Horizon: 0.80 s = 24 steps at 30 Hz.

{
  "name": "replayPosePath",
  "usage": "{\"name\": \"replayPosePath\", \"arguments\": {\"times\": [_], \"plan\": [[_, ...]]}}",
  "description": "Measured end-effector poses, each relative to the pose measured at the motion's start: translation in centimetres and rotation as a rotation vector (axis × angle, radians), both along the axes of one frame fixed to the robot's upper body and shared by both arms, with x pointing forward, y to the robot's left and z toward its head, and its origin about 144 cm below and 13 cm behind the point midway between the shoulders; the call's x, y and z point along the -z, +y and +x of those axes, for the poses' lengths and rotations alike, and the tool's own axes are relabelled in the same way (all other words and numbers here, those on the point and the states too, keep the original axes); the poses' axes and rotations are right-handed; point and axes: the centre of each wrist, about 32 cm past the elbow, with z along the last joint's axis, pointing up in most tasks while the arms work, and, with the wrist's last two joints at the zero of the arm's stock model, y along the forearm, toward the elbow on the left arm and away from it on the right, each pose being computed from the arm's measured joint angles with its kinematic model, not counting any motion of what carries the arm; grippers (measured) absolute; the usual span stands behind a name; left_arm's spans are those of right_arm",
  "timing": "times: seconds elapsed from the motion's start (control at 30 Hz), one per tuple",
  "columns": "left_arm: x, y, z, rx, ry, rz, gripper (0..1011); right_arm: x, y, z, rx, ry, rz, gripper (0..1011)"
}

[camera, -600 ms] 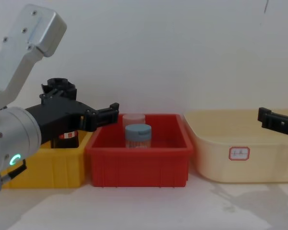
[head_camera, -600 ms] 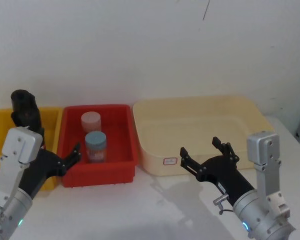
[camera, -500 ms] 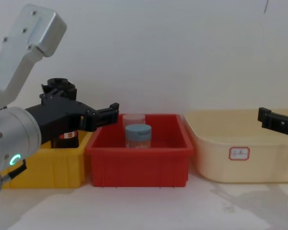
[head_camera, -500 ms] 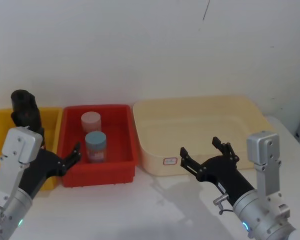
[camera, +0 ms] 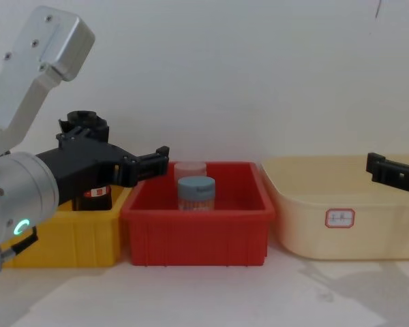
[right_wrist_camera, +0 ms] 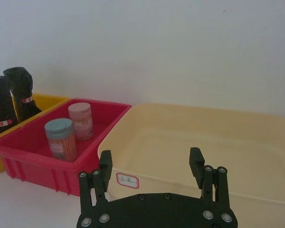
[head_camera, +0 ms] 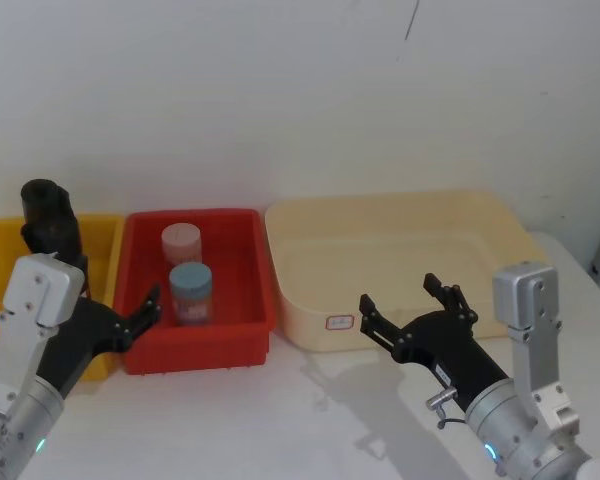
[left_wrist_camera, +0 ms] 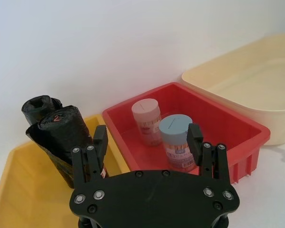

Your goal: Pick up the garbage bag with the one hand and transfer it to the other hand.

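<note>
Two spread hands we see: black two-finger left gripper [left_wrist_camera: 147, 137] near front of yellow plastic bin [camera: 68, 238], right gripper [head_camera: 398, 292] before cream plastic tub [camera: 307, 231]. Thick black garbage bag roll [head_camera: 48, 215] stands upright inside yellow bin.

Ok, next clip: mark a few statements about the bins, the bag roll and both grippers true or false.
1. The thick black garbage bag roll with a red-orange label stands in the yellow plastic bin. True.
2. The right gripper is open, in front of the cream plastic tub. True.
3. The left gripper is shut on that roll. False: it is open and holds nothing.
4. The blue-lidded plastic jar stands in the cream tub. False: it stands in the red plastic bin.
</note>
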Motion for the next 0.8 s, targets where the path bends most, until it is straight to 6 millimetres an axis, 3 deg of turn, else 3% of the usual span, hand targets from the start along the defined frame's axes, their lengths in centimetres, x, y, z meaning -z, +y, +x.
{"name": "replayPosePath", "arguments": {"times": [0.8], "plan": [[0.0,0.0,0.0,0.0,0.0,0.0,1000,0.0,0.0,0.0,0.0,0.0,0.0,1000]]}}
